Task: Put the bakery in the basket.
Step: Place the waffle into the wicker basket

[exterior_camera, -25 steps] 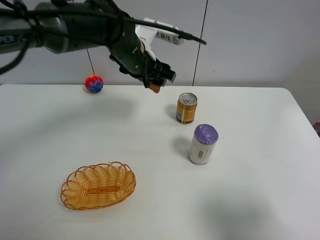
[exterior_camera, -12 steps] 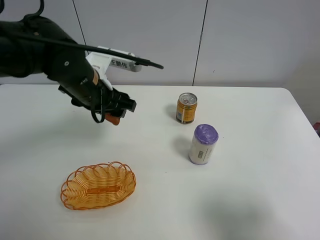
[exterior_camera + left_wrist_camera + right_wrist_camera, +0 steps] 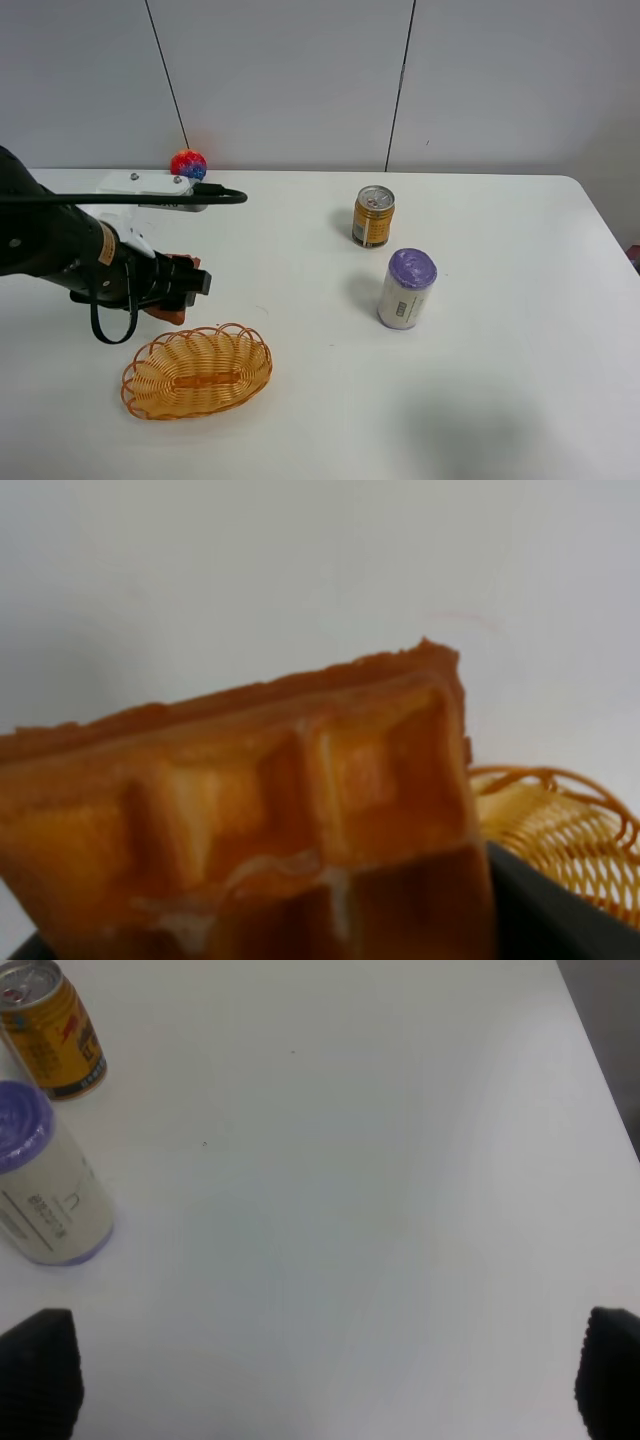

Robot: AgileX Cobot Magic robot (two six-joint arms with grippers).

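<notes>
Progress: the bakery (image 3: 250,820) is lifted and carried but not yet in the basket (image 3: 197,372); lowering it in and letting go remain.
Bakery: pinched by the left gripper (image 3: 178,286), off the table (image 3: 500,400), near the basket's 11 o'clock rim, apparently just short of it.
Basket: at the table's 7 o'clock, nothing inside.
Left jaws: pressed onto the wedge; the pads themselves are hidden.
Right gripper (image 3: 325,1380): jaws spread wide, holding nothing, well away from the bottle (image 3: 407,289).
Surroundings: gold can (image 3: 373,216) at 1 o'clock, purple-lidded bottle at 3 o'clock, coloured ball (image 3: 188,165) at 11 o'clock.
Obstruction: none lies between wedge and basket.
</notes>
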